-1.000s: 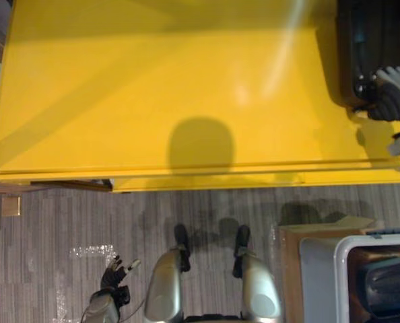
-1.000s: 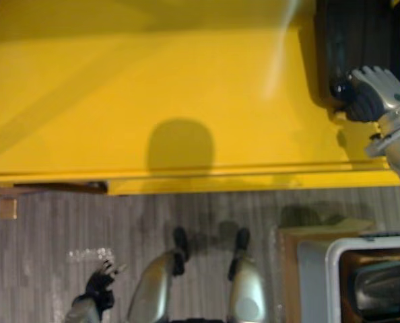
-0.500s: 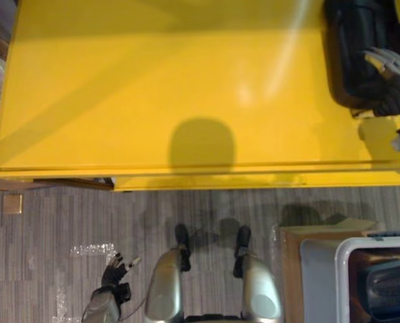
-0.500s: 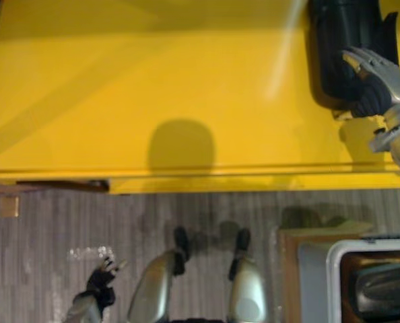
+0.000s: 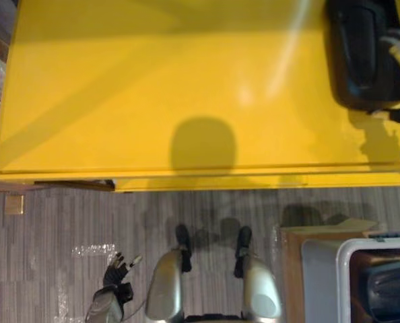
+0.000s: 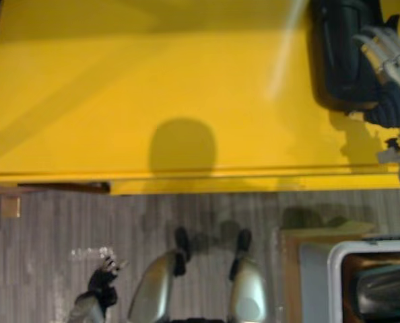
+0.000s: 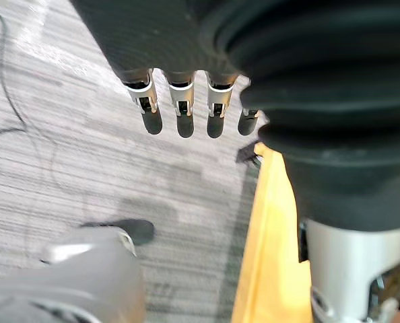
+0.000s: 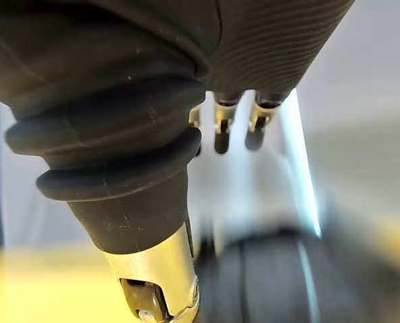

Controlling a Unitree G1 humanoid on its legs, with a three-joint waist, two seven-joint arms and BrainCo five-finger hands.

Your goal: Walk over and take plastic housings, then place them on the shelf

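Observation:
A black plastic housing lies on the yellow shelf top at its far right. My right hand is lifting clear of the housing's right side, open, with straight fingers above its edge. The right wrist view looks past those fingers to the dark housing just below. Down at the lower left my left hand hangs over the floor, open and holding nothing. Its fingers point at the carpet beside the shelf's yellow edge.
A white bin stands on the floor at the lower right with another dark housing inside. A brown box sits against its left side. A small tan square lies on the grey carpet near the shelf's left corner.
My right hand has risen from the housing's right side, and its fingers have straightened. The left hand has stayed put.

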